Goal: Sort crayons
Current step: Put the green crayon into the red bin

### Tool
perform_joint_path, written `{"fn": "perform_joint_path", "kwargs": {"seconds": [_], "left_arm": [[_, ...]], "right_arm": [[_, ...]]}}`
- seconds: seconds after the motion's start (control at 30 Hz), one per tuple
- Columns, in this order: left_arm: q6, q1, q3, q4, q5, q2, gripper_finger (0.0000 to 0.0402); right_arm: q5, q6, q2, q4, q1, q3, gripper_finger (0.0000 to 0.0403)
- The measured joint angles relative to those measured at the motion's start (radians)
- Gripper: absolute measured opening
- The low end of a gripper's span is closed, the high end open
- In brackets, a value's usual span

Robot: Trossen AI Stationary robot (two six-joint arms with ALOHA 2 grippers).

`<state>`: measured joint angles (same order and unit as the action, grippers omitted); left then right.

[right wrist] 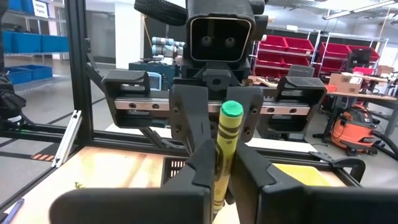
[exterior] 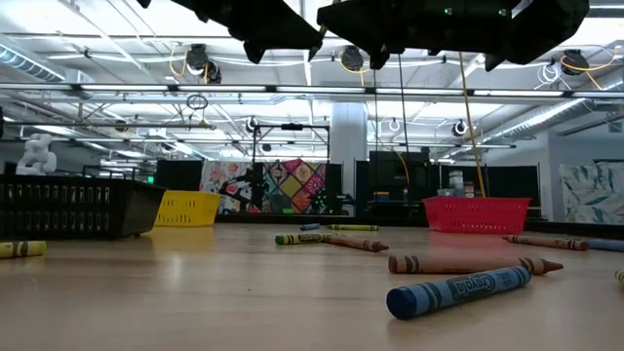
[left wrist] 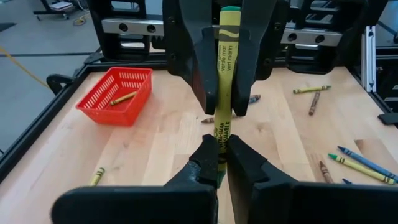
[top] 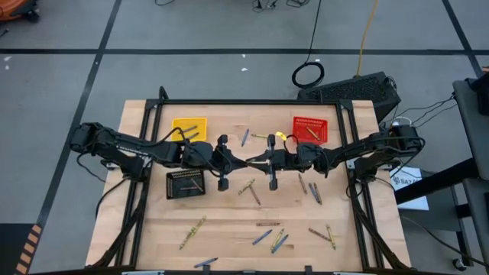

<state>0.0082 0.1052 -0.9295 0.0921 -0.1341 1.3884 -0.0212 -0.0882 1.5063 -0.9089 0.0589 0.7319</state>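
A yellow-green crayon (left wrist: pixel 222 74) is held in the air over the middle of the table, between my two grippers, which meet tip to tip. My left gripper (left wrist: pixel 219 152) comes from the table's left and is shut on one end. My right gripper (right wrist: pixel 217 163) comes from the right and is shut on the other part, with the green end (right wrist: pixel 231 111) sticking out past its fingers. In the high view the two meet at the crayon (top: pixel 254 160). Other crayons (top: pixel 269 237) lie scattered on the wood. My left gripper pinches the crayon's near end (left wrist: pixel 219 140) between its two fingers, coming roughly level from the table's left, the fingers lying along the crayon. The crayon is lifted clear of the table. My right gripper pinches the crayon's shaft (right wrist: pixel 219 155) between its two fingers from the table's right, the fingers also along it.
A yellow basket (top: pixel 189 127) stands at the far left and a red basket (top: pixel 310 130) with a crayon in it at the far right. A black basket (top: pixel 186 183) sits left of centre. Loose crayons (exterior: pixel 458 289) lie mostly on the near and right parts.
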Motion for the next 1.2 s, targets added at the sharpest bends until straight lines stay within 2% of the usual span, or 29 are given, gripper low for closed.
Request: {"fn": "perform_joint_path", "kwargs": {"seconds": [0.43, 0.67, 0.87, 1.07, 1.2], "left_arm": [[0.0, 0.0, 0.0, -0.025, 0.0, 0.0, 0.0056], [0.0, -0.001, 0.0, -0.092, -0.009, -0.002, 0.0073], [-0.002, 0.0, 0.0, -0.209, -0.023, -0.04, 0.0073], [-0.003, 0.003, 0.0, -0.346, -0.024, -0.089, 0.0073], [-0.029, 0.002, 0.0, -0.435, -0.027, -0.114, 0.0073]], "right_arm": [[-0.012, 0.025, 0.0, 0.005, 0.0, 0.0, 0.0003], [-0.107, 0.024, -0.021, 0.064, -0.002, 0.0, 0.0003], [-0.256, 0.023, -0.072, 0.207, -0.014, 0.0, 0.0003], [-0.388, 0.044, -0.154, 0.441, -0.05, 0.0, 0.0002], [-0.429, 0.092, -0.204, 0.611, -0.087, 0.0, 0.0002]]}}
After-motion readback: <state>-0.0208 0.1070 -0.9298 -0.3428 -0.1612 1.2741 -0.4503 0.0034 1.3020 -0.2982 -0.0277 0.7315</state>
